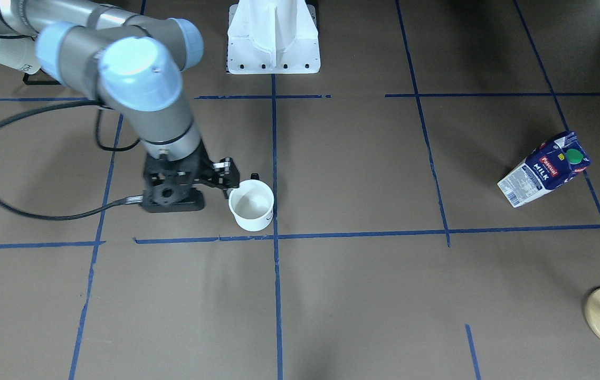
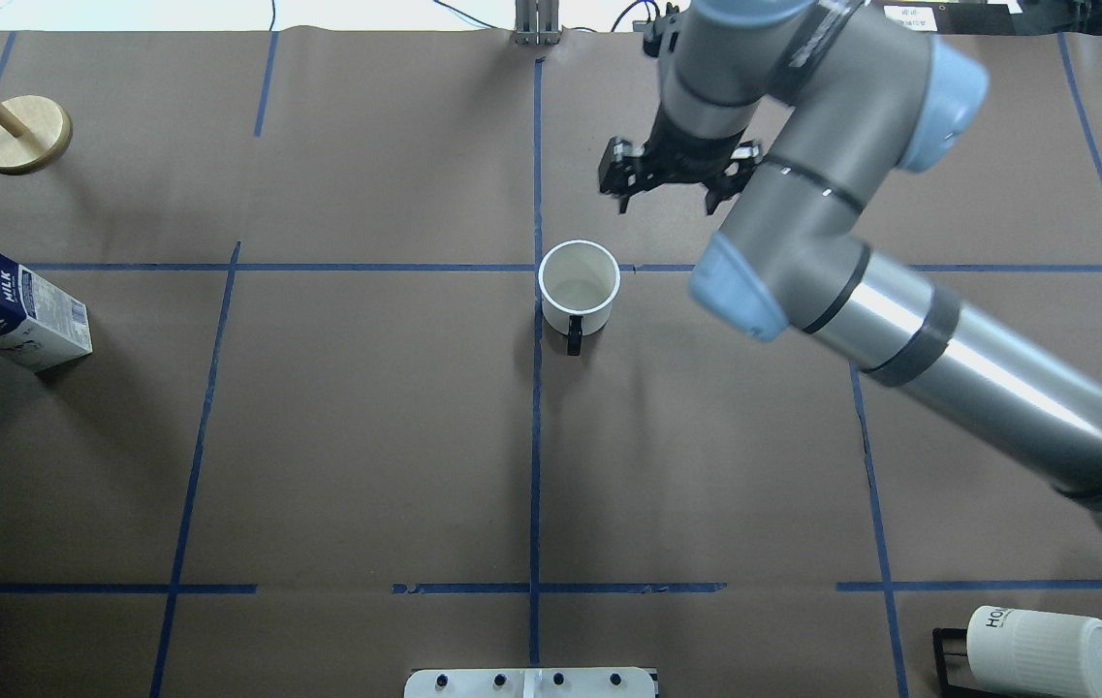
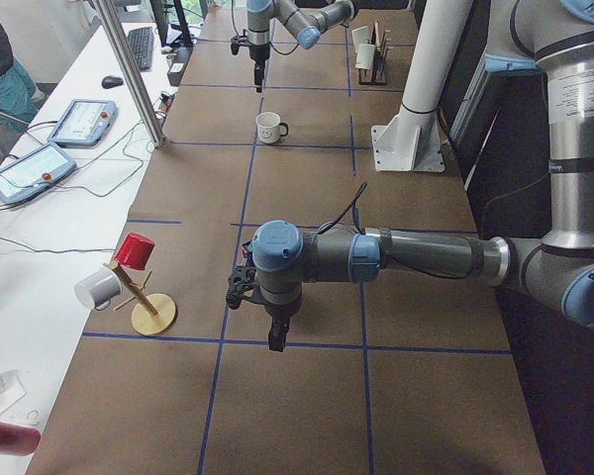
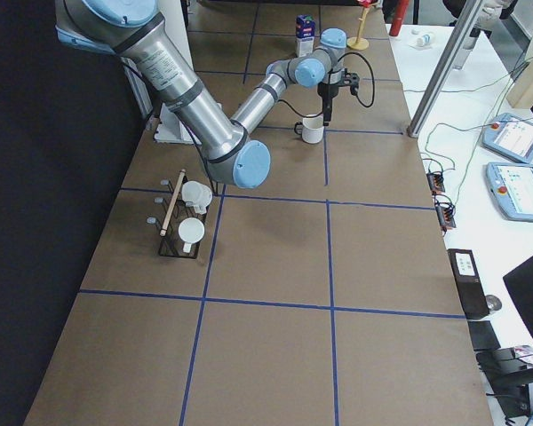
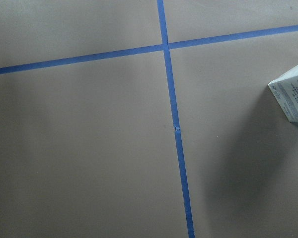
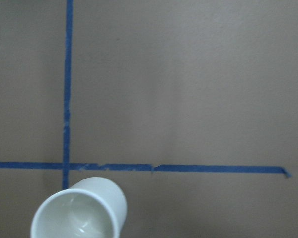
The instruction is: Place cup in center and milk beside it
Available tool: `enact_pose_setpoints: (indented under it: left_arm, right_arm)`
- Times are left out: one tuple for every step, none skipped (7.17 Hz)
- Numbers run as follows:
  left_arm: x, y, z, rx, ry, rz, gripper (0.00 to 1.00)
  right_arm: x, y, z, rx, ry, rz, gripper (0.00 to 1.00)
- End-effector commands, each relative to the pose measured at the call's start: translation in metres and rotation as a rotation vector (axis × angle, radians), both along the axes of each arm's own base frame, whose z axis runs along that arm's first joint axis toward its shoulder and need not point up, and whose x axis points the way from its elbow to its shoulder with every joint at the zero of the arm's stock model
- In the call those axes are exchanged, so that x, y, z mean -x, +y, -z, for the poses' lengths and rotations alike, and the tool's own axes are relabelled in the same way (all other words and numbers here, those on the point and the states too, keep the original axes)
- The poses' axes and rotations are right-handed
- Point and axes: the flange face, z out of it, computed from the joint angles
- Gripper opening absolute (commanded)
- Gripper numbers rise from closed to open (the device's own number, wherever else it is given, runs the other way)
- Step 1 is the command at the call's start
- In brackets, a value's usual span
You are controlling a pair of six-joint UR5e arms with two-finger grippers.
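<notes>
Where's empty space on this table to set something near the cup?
Widest bare stretch: between the cup and the milk carton. Bare too beyond the cup's handle. Crowded on the cup's side away from the carton, where the right hand hangs.

White cup (image 2: pixel 578 281), black handle (image 2: pixel 574 339). The milk (image 1: pixel 545 169) is dark blue and white with a green cap (image 1: pixel 573 156). Blue lines (image 2: pixel 536 465) cross the brown table (image 2: pixel 366 436).

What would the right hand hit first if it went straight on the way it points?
Probably bare table beside the cup: the right hand points down, its wrist view shows brown paper ahead, the cup only at the edge.
</notes>
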Motion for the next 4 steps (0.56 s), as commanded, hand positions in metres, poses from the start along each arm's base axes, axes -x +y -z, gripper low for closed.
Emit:
enact_pose_setpoints:
  left_arm:
    - [0.000, -0.015, 0.014, -0.032, 0.003, 0.003, 1.00]
    - [0.000, -0.023, 0.022, -0.080, -0.003, 0.003, 1.00]
    - [0.000, -0.026, 0.027, -0.121, -0.004, 0.002, 1.00]
    - [-0.001, -0.033, 0.027, -0.127, -0.004, 0.001, 1.00]
  right_arm:
    - [-0.114, -0.044, -0.069, -0.073, 0.016, 0.077, 0.99]
    - [-0.179, -0.056, -0.122, -0.118, 0.035, 0.124, 0.99]
    - [-0.245, -0.058, -0.173, -0.155, 0.032, 0.172, 0.99]
    - [-0.300, -0.044, -0.231, -0.173, 0.020, 0.216, 0.99]
